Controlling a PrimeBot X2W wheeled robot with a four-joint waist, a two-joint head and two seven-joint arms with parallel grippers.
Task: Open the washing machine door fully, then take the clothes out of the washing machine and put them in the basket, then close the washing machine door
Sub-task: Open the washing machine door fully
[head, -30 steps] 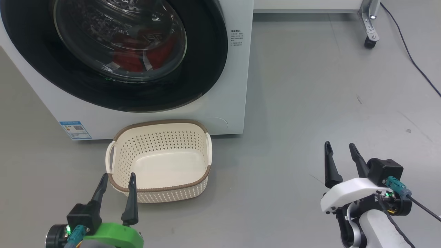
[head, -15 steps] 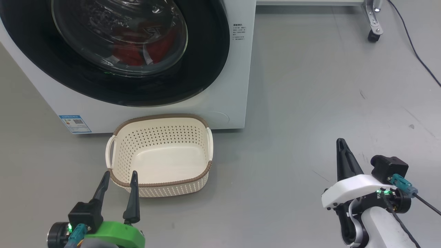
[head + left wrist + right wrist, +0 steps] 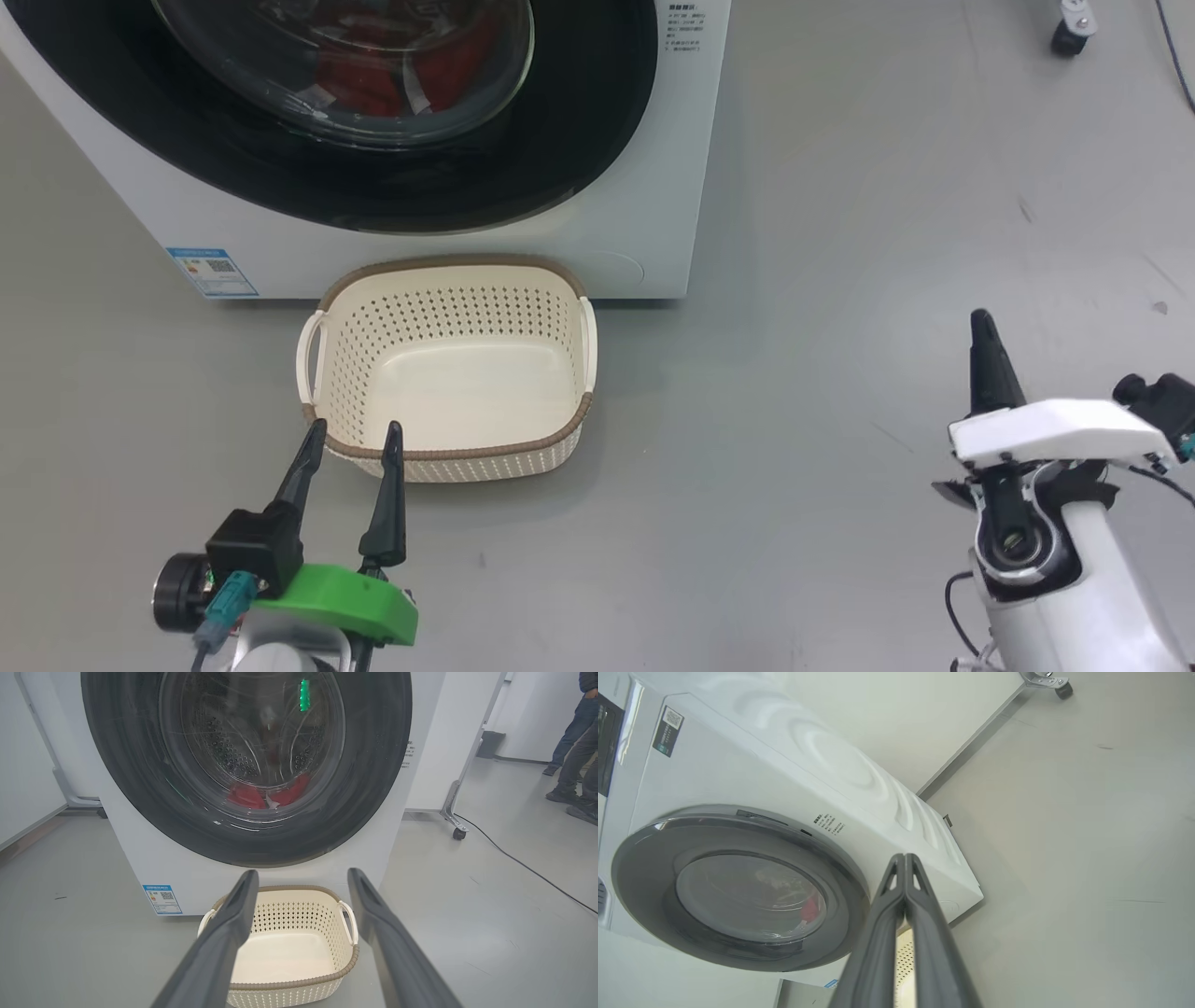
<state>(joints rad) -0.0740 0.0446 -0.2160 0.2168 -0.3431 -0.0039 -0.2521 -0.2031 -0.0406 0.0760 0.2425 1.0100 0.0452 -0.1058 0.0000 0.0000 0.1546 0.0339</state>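
One washer (image 3: 653, 233) stands on a grey floor (image 3: 840, 280), its single round door (image 3: 579, 140) shut. Red clothes (image 3: 373, 75) lie bunched behind the glass at the bottom of the drum, and how many pieces there are cannot be told. One cream basket (image 3: 448, 457), empty and with two side handles, sits on the floor just in front of the washer, below the door.

The head view takes in both hands. The left hand (image 3: 356, 427) is at the basket's near rim with its two fingers spread and nothing between them. The right hand (image 3: 980, 322) is well apart from the basket, off to the right over bare floor, with its fingers pressed together on nothing. The clothes lie beyond the basket from the left hand, behind the closed door.

The left wrist view looks straight at the door between its spread fingers. It shows the perforated drum, a green light (image 3: 304, 694) reflected in the glass, a blue sticker (image 3: 162, 899) low on the washer's front, a cable (image 3: 514, 858) across the floor, and trousered legs (image 3: 572, 742) at the far right edge.

The right wrist view, tilted, shows the washer's ribbed side panel and a caster (image 3: 1063, 689) at the top. Its closed fingers cross in front of a sliver of the basket.
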